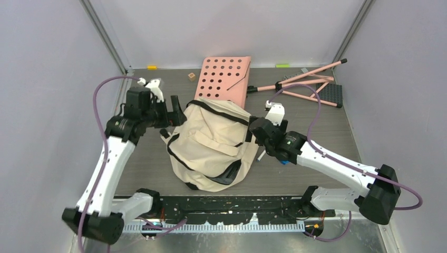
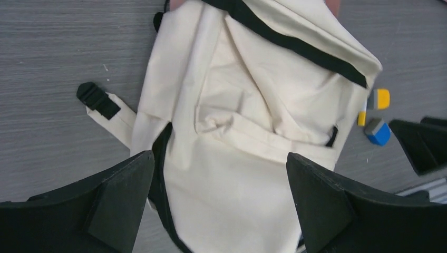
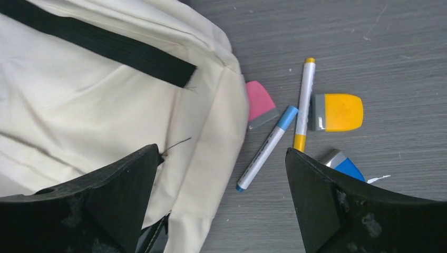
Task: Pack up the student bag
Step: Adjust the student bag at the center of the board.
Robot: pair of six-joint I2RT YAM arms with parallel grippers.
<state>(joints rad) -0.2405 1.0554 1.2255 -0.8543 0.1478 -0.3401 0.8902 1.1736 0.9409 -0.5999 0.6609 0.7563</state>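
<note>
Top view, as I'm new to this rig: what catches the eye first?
The cream bag lies slumped in the middle, flanked by the open left gripper and right gripper. Behind it is a pink perforated board. Markers and erasers lie loose beside the bag, under the right gripper.

The student bag (image 1: 211, 145) is cream with black bands. The board (image 1: 224, 74) is pink with round holes. The counter (image 1: 145, 168) is grey with thin streaks. The yellow eraser (image 3: 340, 112) and the pink eraser (image 3: 258, 100) have grey ends.
</note>
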